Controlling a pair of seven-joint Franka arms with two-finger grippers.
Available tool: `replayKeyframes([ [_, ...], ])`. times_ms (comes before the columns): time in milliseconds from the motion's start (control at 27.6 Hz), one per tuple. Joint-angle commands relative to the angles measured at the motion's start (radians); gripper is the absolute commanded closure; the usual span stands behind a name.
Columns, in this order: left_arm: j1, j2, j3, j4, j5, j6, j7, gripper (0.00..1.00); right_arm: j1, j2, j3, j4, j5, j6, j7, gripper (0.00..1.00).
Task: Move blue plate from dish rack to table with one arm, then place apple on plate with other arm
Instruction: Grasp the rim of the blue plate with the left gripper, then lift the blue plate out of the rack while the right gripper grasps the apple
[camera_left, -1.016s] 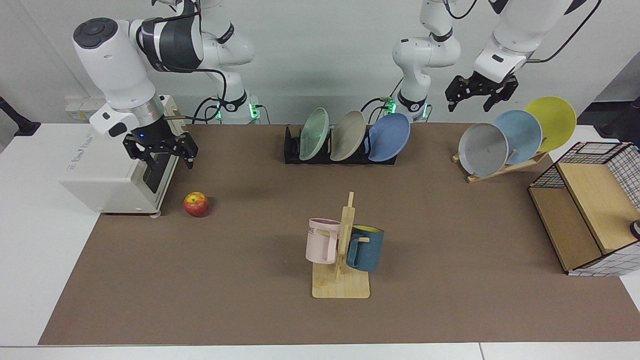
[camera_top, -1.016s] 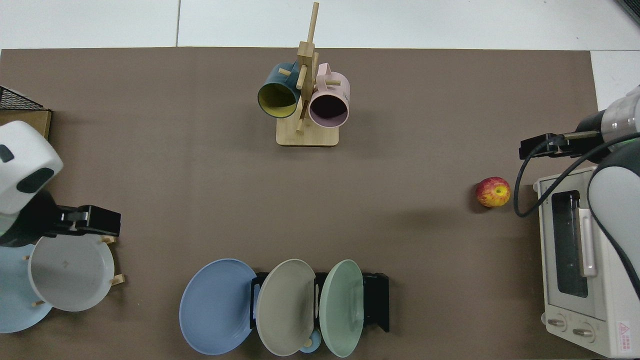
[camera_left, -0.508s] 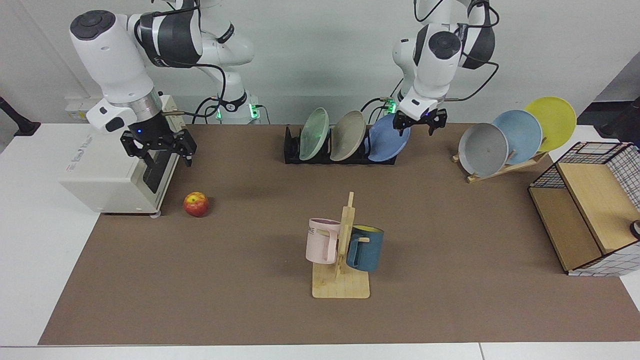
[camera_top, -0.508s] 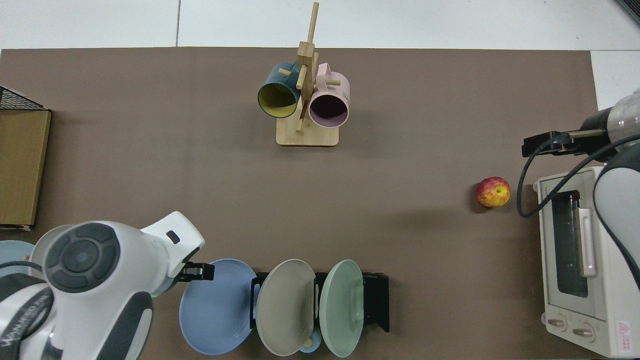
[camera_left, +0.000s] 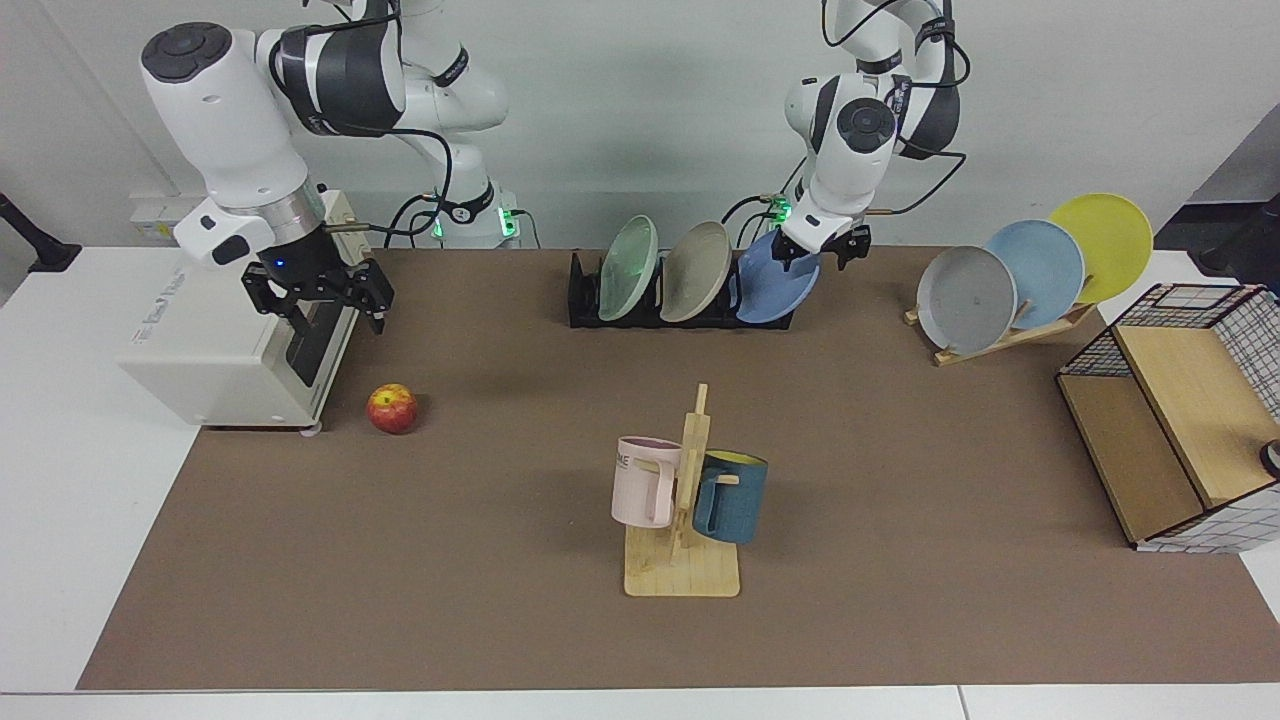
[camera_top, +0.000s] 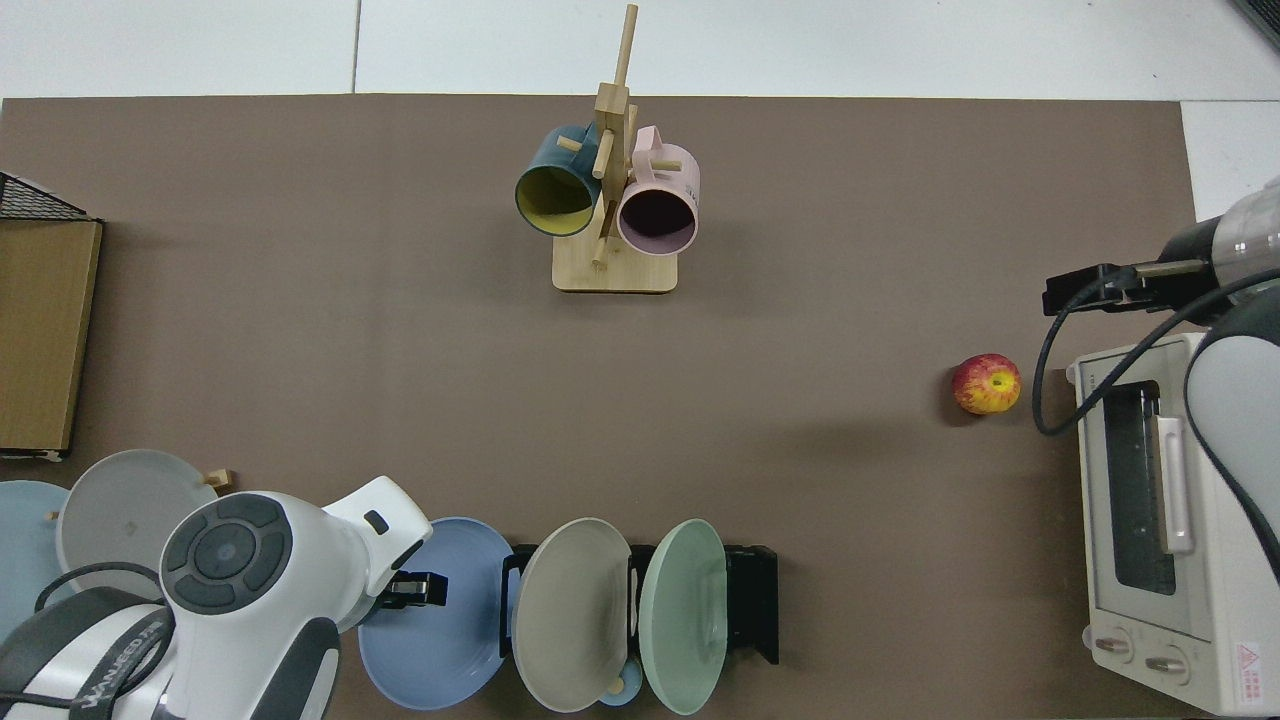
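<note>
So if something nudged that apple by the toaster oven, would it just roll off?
Probably a little. The apple is round and sits loose on the flat table, so a push would likely roll it. Its lumpy shape may make it wobble and stop soon. The smooth, curved skin could slip in the right gripper.

Bare table (camera_top: 860, 250) around apple (camera_top: 986, 384)

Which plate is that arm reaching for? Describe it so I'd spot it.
Find the black dish rack at the table's far edge. Three plates lean in it; the blue plate is the end one, under the left claw. Its neighbours are beige and pale green.
</note>
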Motion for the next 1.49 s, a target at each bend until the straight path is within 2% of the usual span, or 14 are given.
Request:
replayKeyframes([
  [0,-0.010,-0.037,0.004,-0.032,-0.031,0.016,0.010,0.02,-0.024,-0.018,0.010,-0.016,0.003,-0.018,-0.012,0.00],
  [109,-0.010,-0.037,0.004,-0.032,-0.051,0.016,0.010,0.14,-0.024,-0.018,0.010,-0.016,0.005,-0.018,-0.013,0.00],
  [145,-0.010,-0.037,0.004,-0.032,-0.052,0.016,0.010,0.26,-0.024,-0.018,0.010,-0.016,0.003,-0.018,-0.015,0.00],
  [181,-0.010,-0.035,0.004,-0.032,-0.054,0.013,0.010,0.42,-0.024,-0.018,0.010,-0.016,0.003,-0.020,-0.015,0.00],
  [254,-0.010,-0.035,0.004,-0.032,-0.054,0.007,0.010,0.85,-0.024,-0.018,0.010,-0.016,0.005,-0.020,-0.015,0.00],
  [290,-0.010,-0.035,0.004,-0.032,-0.054,0.006,0.010,0.99,-0.024,-0.018,0.010,-0.016,0.005,-0.018,-0.015,0.00],
  [690,-0.012,-0.023,0.006,-0.013,-0.052,0.006,0.030,1.00,-0.024,-0.021,0.010,-0.049,-0.006,0.008,-0.019,0.00],
  [907,-0.002,-0.023,0.017,0.036,-0.043,-0.043,0.072,1.00,-0.030,-0.020,0.009,-0.150,-0.011,0.095,-0.019,0.00],
  [1052,0.004,-0.003,0.065,0.136,-0.040,-0.117,0.112,1.00,-0.047,-0.015,0.010,-0.262,-0.011,0.228,-0.019,0.00],
  [1161,0.004,0.026,0.108,0.219,-0.034,-0.151,0.133,1.00,-0.047,-0.009,0.010,-0.317,-0.014,0.285,-0.018,0.00],
  [1306,0.002,0.075,0.167,0.311,-0.034,-0.156,0.156,1.00,-0.047,0.009,0.010,-0.375,-0.035,0.353,-0.010,0.00],
  [1452,0.004,0.109,0.207,0.330,-0.049,-0.093,0.170,1.00,-0.047,0.038,0.010,-0.418,-0.035,0.422,-0.006,0.00],
])
